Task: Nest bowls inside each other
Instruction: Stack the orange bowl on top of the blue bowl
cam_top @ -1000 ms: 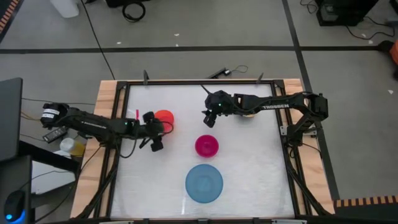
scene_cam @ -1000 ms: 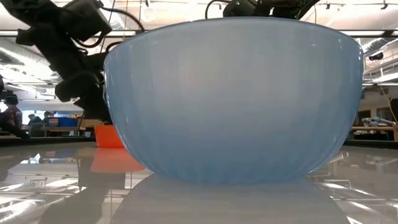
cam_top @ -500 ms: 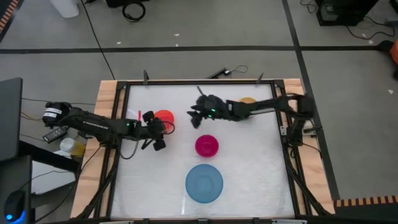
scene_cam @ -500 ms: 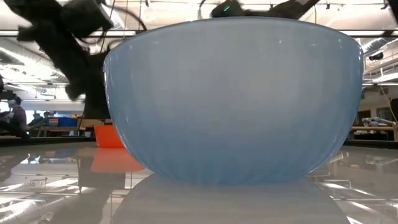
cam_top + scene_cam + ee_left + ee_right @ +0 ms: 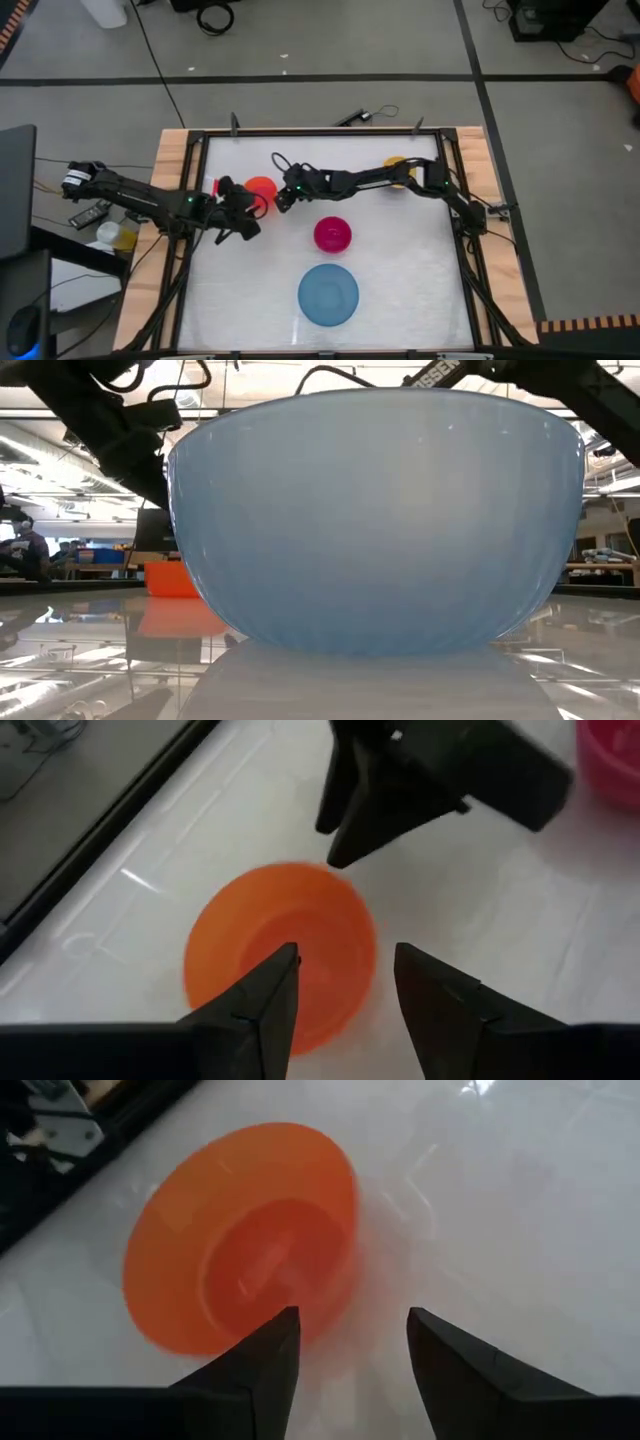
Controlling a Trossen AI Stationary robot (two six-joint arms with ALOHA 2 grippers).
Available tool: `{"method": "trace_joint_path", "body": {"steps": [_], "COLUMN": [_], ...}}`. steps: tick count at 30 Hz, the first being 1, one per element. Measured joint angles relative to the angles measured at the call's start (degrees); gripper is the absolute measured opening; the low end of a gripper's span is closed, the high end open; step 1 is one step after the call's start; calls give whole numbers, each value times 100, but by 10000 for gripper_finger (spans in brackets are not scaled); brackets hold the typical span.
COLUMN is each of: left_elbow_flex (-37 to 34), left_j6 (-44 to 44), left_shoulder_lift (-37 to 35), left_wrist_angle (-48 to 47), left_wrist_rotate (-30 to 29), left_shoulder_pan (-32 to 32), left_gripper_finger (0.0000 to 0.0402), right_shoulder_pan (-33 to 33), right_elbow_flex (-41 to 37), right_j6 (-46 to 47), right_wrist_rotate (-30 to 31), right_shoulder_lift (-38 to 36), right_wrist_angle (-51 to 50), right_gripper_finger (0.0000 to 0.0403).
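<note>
The orange bowl (image 5: 262, 190) stands upright on its base at the far left of the white table, and also shows as the orange bowl (image 5: 170, 578) in the low view. My right gripper (image 5: 350, 1320) hangs open just right of it, slanting down, clear of the bowl's rim (image 5: 345, 1190). My left gripper (image 5: 345, 960) is open above the bowl's near-left side and touches nothing. The magenta bowl (image 5: 332, 234) sits mid-table. The light blue bowl (image 5: 328, 294) stands near the front edge. The yellow bowl (image 5: 397, 163) is at the far right, partly hidden by my right arm.
The light blue bowl (image 5: 375, 520) fills most of the low view. A black frame (image 5: 300, 132) runs round the table. Bare white table lies at the front left and front right of the bowls.
My right gripper has swept toward the table's left edge and down, from near the yellow bowl to just right of the orange bowl, rolling as it went. My left gripper has risen a little and drawn back from the orange bowl. The orange bowl has shifted slightly left; no other bowl has moved.
</note>
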Motion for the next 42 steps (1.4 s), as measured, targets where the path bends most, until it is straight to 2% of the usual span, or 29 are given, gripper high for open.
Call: {"method": "trace_joint_path", "body": {"steps": [5,9,16,21,28,32,37,42], "left_elbow_flex": [0,0,0,0,-27,-183,-346,-361], "left_j6": [-19,-60,-63,-67,-348,-733,-861,-379], "left_shoulder_lift": [-2,-2,-2,-2,-2,0,1,2], "left_wrist_angle": [34,43,42,41,45,-302,-725,-690], "left_wrist_rotate": [-54,-56,-221,-262,-264,-257,-249,353], "left_shoulder_pan": [11,11,108,312,575,874,1606,2428], "left_gripper_finger": [169,169,169,169,169,169,169,169], "right_shoulder_pan": [0,-2,-30,-86,-48,11,20,48], "right_elbow_flex": [127,127,146,124,133,131,131,131], "right_j6": [6,51,120,171,17,-45,190,240], "right_wrist_rotate": [68,389,371,446,176,187,192,196], "right_shoulder_lift": [148,146,252,286,277,277,277,275], "right_wrist_angle": [93,204,1222,1003,767,733,1056,1209], "right_gripper_finger": [209,215,213,213,213,213,213,213]}}
